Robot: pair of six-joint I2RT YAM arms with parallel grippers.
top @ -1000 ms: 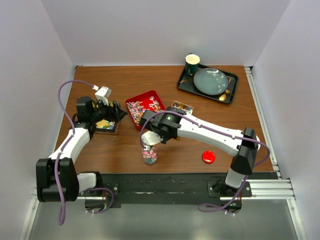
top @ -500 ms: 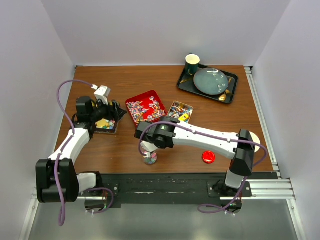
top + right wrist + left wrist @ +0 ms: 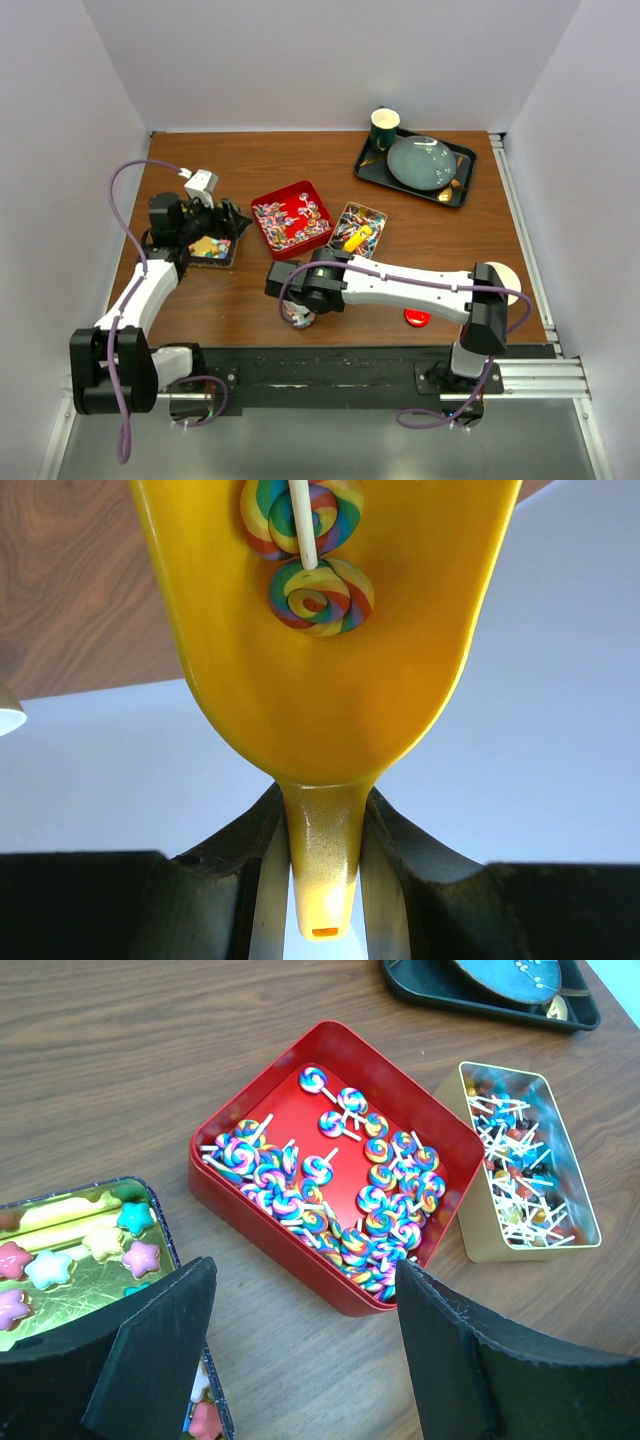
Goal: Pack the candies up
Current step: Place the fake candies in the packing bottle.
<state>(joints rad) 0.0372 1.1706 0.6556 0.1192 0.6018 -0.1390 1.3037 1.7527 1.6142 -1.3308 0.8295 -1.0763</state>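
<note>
A brown wood-grain counter (image 3: 250,165) sat boxed in by pale walls (image 3: 330,60), with a dark tray (image 3: 368,170) at its far right corner. Rainbow swirl lollipops (image 3: 375,1200) on white sticks crowded a red tin (image 3: 260,1235). Pastel star sweets (image 3: 140,1257) lay in a gold-lined tin (image 3: 150,1195) beside it, and smaller stick candies (image 3: 520,1170) filled a gold tin (image 3: 478,1245). The left hand (image 3: 305,1350) hung wide open, holding nothing, above the gold-lined tin. The right hand (image 3: 320,865) was clamped on the handle of a yellow scoop (image 3: 330,680) carrying two swirl lollipops.

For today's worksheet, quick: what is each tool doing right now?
Left tool: open, holding nothing.
Right tool: closed on a yellow scoop.
</note>
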